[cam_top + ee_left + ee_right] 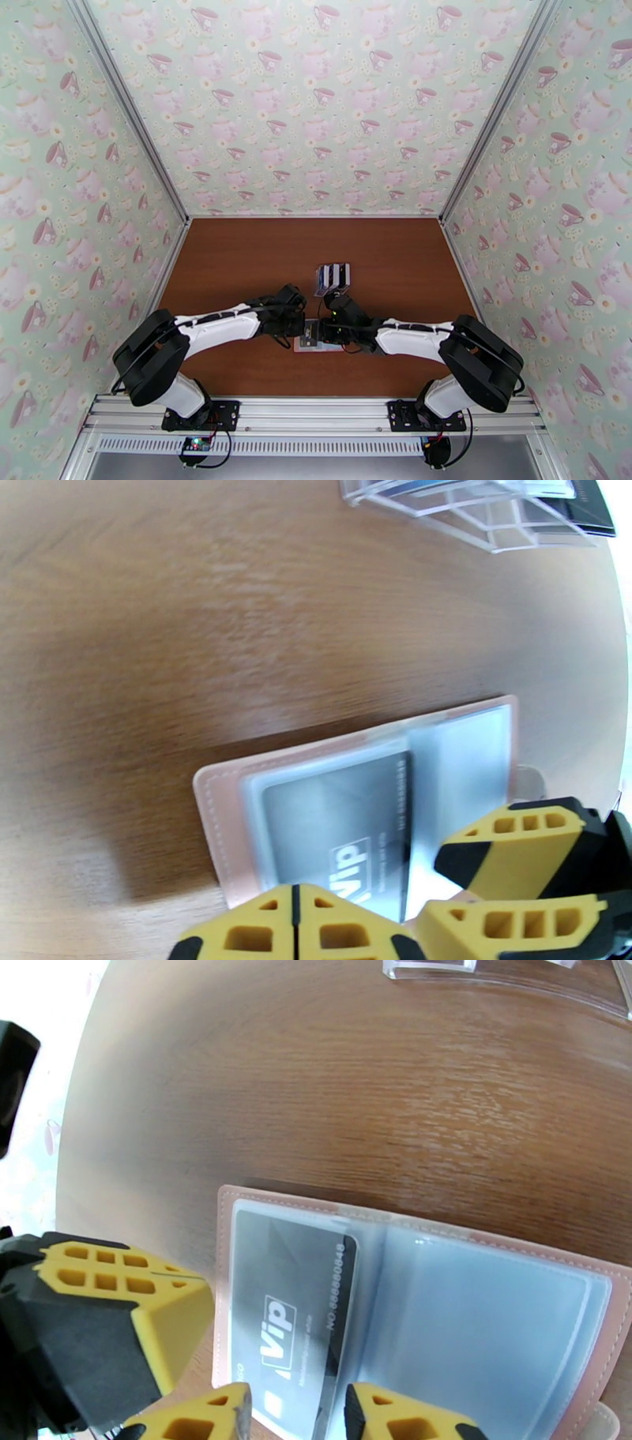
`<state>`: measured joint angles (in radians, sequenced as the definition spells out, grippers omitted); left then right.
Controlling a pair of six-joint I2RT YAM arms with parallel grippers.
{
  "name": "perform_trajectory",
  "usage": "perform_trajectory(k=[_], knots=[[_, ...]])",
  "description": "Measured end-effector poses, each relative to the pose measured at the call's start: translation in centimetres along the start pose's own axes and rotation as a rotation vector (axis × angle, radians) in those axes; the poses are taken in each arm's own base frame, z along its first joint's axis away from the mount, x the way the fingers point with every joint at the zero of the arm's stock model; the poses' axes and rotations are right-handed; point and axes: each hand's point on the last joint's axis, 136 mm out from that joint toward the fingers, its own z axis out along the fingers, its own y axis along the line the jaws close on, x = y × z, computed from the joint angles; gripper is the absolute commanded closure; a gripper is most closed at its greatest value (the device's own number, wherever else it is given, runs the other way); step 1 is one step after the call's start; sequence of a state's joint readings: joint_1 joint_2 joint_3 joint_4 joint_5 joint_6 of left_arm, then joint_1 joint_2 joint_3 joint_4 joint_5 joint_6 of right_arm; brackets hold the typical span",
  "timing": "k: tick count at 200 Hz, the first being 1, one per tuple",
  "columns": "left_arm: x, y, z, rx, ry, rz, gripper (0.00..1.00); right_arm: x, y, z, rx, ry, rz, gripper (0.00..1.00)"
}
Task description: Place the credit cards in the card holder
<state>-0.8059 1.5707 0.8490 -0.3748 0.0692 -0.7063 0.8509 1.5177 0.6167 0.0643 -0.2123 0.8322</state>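
The pink card holder (215, 811) lies open on the wooden table, and a black "VIP" credit card (292, 1291) sits in its left clear sleeve. My right gripper (296, 1414) stands open, one finger on either side of the card's near edge. My left gripper (294, 924) is shut, its fingertips together over the near edge of the holder's card side, beside the right fingers (513, 847). From above, both grippers (300, 328) (325, 331) meet over the holder (302, 346). Other credit cards (333, 275) stand in a clear rack behind.
The clear slotted rack (474, 511) stands a short way beyond the holder, towards the back of the table (237, 268). The holder's right sleeve (490, 1315) holds no card. Patterned walls close in the table on three sides.
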Motion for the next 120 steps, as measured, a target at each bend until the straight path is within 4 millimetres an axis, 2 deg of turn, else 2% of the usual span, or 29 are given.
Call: perform_trajectory(k=[71, 120], knots=[[0.3, 1.0, -0.4, -0.043, 0.002, 0.004, 0.92, -0.4, 0.3, 0.2, 0.003, 0.003, -0.007, 0.67], [1.6, 2.5, 0.1, -0.074, 0.03, -0.002, 0.93, -0.2, 0.0, 0.8, 0.019, 0.017, -0.006, 0.68]])
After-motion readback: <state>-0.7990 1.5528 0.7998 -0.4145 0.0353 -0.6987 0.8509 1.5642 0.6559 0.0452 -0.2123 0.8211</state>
